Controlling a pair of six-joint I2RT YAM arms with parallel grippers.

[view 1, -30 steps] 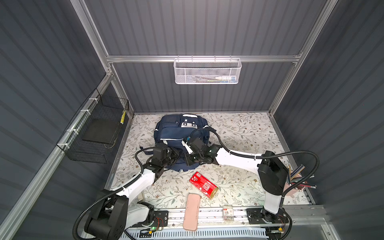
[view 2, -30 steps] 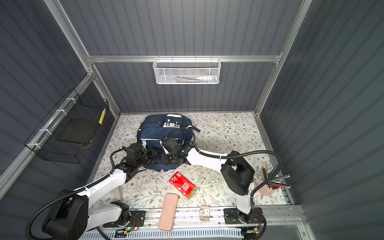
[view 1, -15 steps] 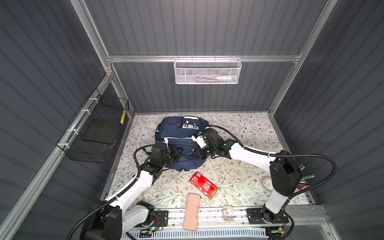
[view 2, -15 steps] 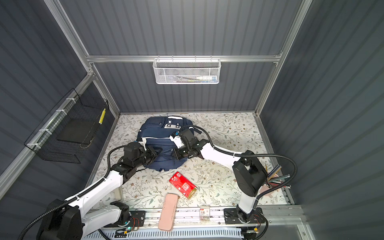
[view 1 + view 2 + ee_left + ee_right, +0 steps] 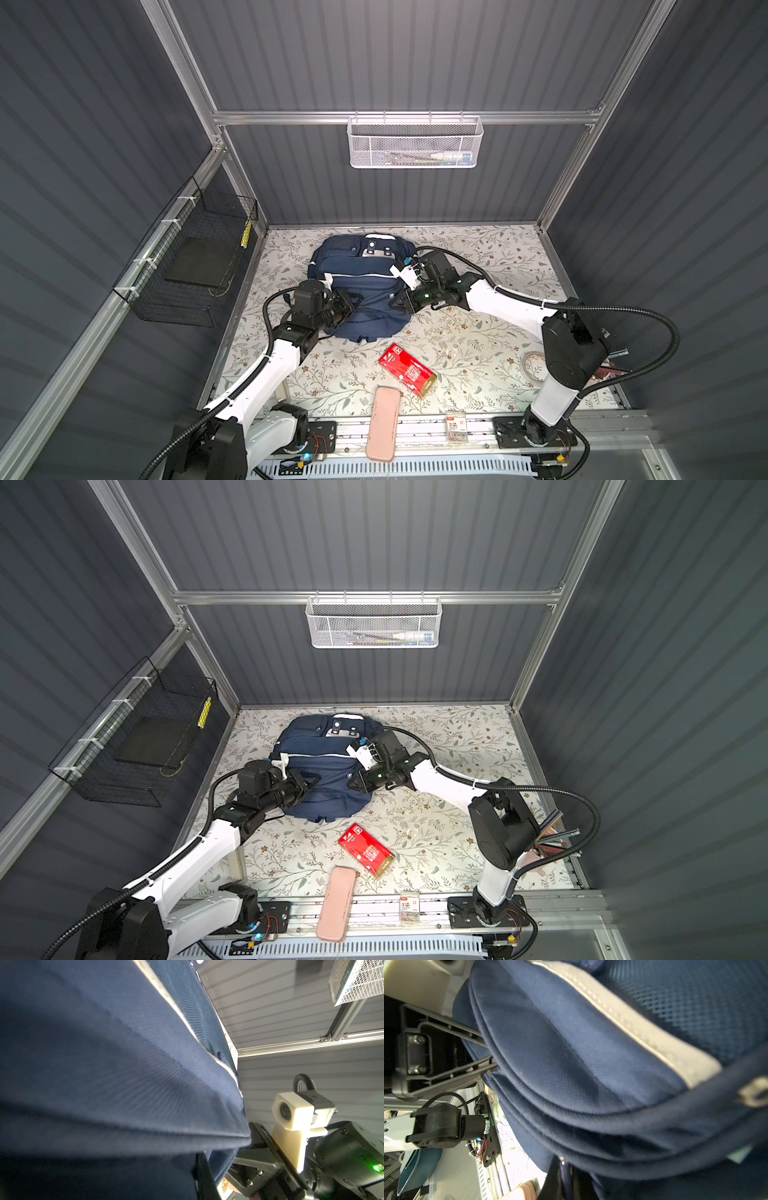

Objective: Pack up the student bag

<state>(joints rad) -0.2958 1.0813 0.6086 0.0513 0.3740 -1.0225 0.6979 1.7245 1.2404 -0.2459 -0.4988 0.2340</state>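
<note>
The large navy blue fabric student bag (image 5: 365, 286) lies on the floral-patterned bench (image 5: 478, 340), near the back wall. The left hand (image 5: 355, 303) and the right hand (image 5: 397, 305) are each pressed together, pinching the bag's fabric at opposite sides.

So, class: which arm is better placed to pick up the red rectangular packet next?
Right, probably. Both grippers are shut on the navy blue fabric backpack, but the right gripper sits almost directly behind the red rectangular packet; the left gripper lies further to its side.
</note>
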